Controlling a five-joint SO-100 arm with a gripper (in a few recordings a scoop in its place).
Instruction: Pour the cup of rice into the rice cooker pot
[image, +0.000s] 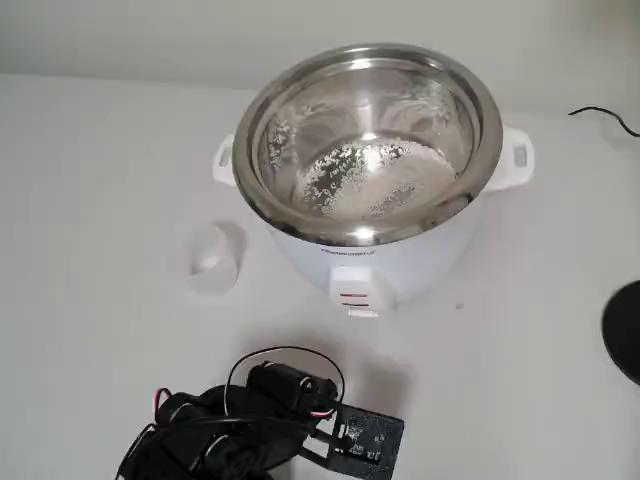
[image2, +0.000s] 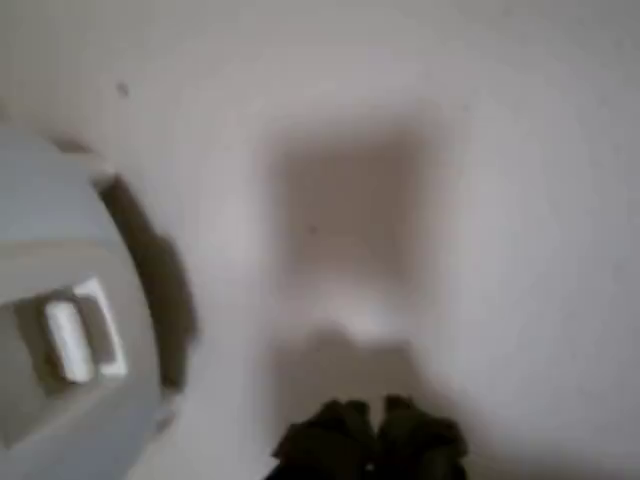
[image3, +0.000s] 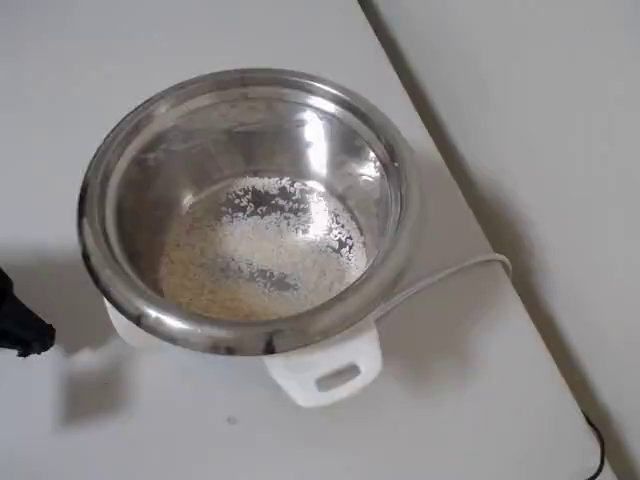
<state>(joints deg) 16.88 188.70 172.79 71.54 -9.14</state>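
The rice cooker pot (image: 368, 140) is a shiny steel bowl in a white body, and it also fills much of the overhead view (image3: 245, 205). The rice (image: 375, 178) lies as a loose white layer on its bottom (image3: 262, 250). The cup (image: 213, 258) stands upright on the table left of the cooker, apart from it, and looks empty. My black gripper (image: 365, 440) hangs low in front of the cooker, away from the cup. In the blurred wrist view the fingertips (image2: 345, 440) sit together over bare table with nothing between them, and the cooker's front switch (image2: 75, 340) is at the left.
A dark round object (image: 625, 330) pokes in at the right edge, and a thin black cable (image: 605, 118) lies at the back right. The cooker's white cord (image3: 450, 275) runs toward the table edge (image3: 470, 215). A black part of my arm (image3: 18, 325) shows at the left.
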